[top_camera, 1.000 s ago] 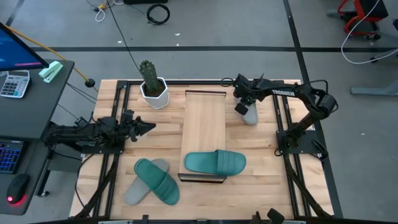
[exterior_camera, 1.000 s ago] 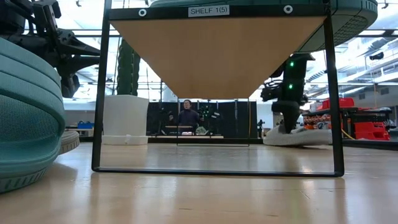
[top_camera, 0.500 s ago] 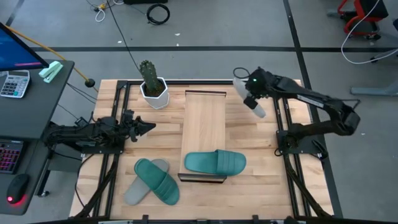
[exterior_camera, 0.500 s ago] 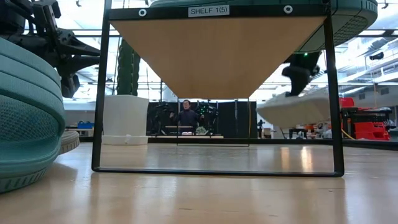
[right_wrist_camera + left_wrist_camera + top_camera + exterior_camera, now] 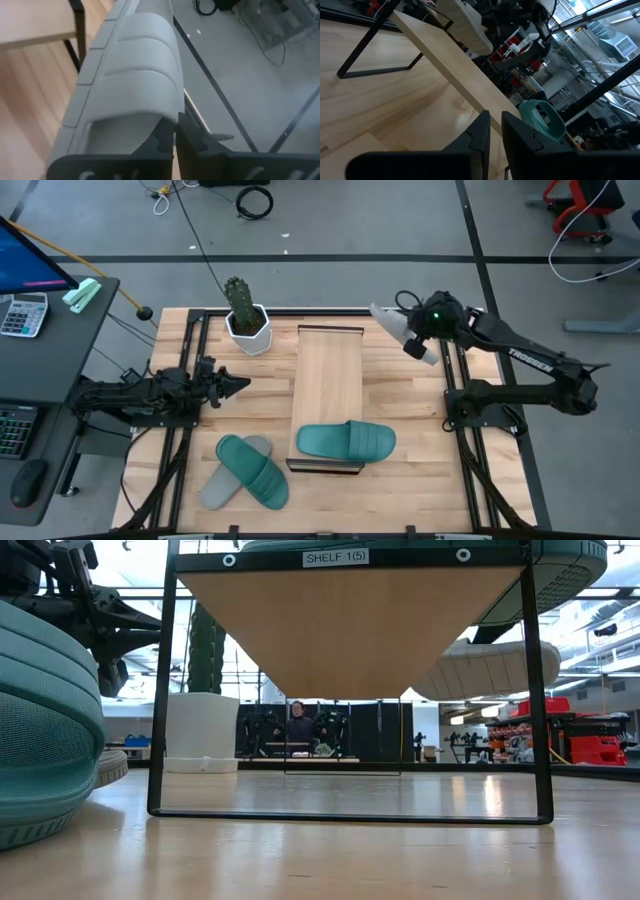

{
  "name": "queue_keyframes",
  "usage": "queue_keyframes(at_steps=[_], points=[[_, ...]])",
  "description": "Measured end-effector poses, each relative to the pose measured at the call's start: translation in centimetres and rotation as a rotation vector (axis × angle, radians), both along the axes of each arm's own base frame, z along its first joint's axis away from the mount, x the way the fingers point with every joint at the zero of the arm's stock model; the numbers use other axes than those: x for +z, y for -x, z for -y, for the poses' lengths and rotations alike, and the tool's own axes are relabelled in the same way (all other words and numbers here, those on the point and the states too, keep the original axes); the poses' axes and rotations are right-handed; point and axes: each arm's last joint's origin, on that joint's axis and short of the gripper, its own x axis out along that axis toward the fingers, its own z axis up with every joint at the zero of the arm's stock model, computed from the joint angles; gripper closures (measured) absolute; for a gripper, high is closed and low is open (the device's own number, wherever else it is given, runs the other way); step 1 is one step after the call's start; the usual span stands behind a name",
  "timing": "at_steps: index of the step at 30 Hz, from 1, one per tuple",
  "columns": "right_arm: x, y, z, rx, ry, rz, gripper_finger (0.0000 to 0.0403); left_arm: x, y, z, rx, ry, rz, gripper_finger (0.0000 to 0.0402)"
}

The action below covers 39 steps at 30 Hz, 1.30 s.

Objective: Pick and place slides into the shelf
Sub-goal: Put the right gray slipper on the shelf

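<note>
My right gripper (image 5: pixel 418 340) is shut on a light grey slide (image 5: pixel 392 323) in the air above the table's far right part, right of the shelf (image 5: pixel 328 380). In the low view this slide (image 5: pixel 490 668) hangs clear of the tabletop. One teal slide (image 5: pixel 345 442) lies on the shelf's near end. The other teal slide (image 5: pixel 252 470) lies across the second grey slide (image 5: pixel 222 485) on the table's near left. My left gripper (image 5: pixel 240 385) waits slightly open, left of the shelf. My right gripper holds the grey slide at the side edge of its wide strap (image 5: pixel 172 112), pinched between the two fingers. The fingers (image 5: pixel 192 137) cover the exact place of contact. The slide is lifted clear of the table, sole down and tilted, and reaches away from the fingers.
A potted cactus (image 5: pixel 245 320) stands at the far edge, left of the shelf. Dark frame rails (image 5: pixel 460 380) run along both table sides. The shelf's far and middle part (image 5: pixel 328 360) is bare wood. A person (image 5: pixel 298 725) sits far behind the table.
My right gripper has gone up and a little toward the table's right and far edges with the grey slide. The slide, resting on the table a second ago, is now lifted clear and has turned, its length slanting toward the far edge.
</note>
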Motion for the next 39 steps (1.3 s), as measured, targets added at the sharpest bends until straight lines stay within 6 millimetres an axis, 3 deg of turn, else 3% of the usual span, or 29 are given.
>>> queue_keyframes(at_steps=[5, 13, 21, 29, 39], points=[[1.8, -0.4, -0.7, 0.048, 0.036, 0.044, 0.04, 0.0, 0.0, 0.0, 0.001, 0.005, 0.001, 0.0349], [7.7, -2.0, -1.0, 0.14, 0.152, 0.14, 0.04, 0.0, 0.0, 0.0, 0.001, 0.006, 0.001, 0.0349], [11.2, -4.9, -0.7, 0.278, 0.186, 0.173, 0.04, 0.0, 0.0, 0.0, 0.001, 0.004, 0.001, 0.0349], [11.3, -9.1, -0.5, 0.451, 0.143, 0.157, 0.04, 0.0, 0.0, 0.0, 0.0, 0.004, 0.001, 0.0349], [8.3, -14.1, -1.0, 0.617, 0.148, 0.044, 0.04, 0.0, 0.0, 0.0, 0.001, 0.0, 0.0, 0.0349]])
